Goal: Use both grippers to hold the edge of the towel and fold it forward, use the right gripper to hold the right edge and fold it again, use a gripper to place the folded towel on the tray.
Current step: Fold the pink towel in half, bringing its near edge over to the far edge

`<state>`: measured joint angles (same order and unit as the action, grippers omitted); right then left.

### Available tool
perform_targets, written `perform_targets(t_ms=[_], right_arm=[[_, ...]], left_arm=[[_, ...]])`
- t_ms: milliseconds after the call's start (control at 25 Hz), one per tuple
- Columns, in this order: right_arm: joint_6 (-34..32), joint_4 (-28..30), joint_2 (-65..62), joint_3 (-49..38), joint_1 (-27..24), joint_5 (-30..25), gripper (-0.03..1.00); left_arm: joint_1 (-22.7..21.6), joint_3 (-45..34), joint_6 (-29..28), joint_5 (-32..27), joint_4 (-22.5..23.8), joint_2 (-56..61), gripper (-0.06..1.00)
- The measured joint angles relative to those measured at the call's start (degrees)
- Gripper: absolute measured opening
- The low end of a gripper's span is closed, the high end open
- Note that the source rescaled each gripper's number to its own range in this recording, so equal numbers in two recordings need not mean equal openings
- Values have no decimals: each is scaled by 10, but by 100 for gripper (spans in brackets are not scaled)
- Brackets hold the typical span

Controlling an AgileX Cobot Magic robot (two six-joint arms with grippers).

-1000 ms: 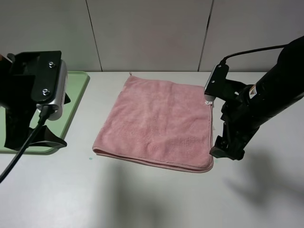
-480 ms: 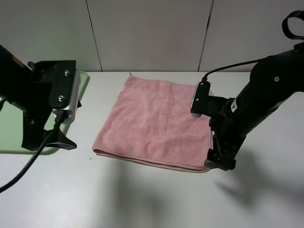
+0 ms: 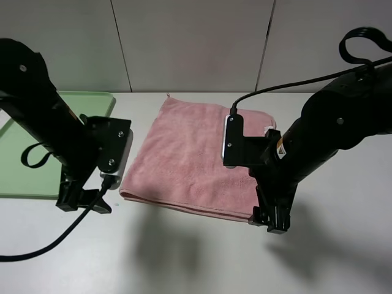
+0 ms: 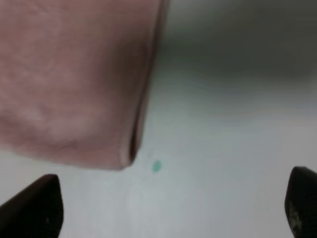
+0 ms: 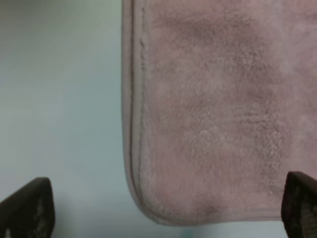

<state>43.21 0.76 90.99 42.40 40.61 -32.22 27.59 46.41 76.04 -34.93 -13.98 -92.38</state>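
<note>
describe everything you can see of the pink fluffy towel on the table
The pink fluffy terry towel is square and lies flat on the white table, right of the light-green tray without touching it. Its near edge shows two layers with a stitched hem. A small white tag sits on the right edge, a loop at the far left corner. The open right gripper straddles its near right corner; contact can't be confirmed.

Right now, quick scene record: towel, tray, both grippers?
towel: pink, flat on the table, two layers showing at its near edge
tray: light green, left of the towel, towel not on it
left gripper: open, beside the towel's near left corner, holding nothing
right gripper: open, at the towel's near right corner, holding nothing
</note>
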Motion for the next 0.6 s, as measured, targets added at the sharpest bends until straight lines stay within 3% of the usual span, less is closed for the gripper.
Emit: perform_targets(t_ms=[600], right_arm=[[1,7,110,1,0,32,100]], left_arm=[[4,0,57,60,12,-84,88]])
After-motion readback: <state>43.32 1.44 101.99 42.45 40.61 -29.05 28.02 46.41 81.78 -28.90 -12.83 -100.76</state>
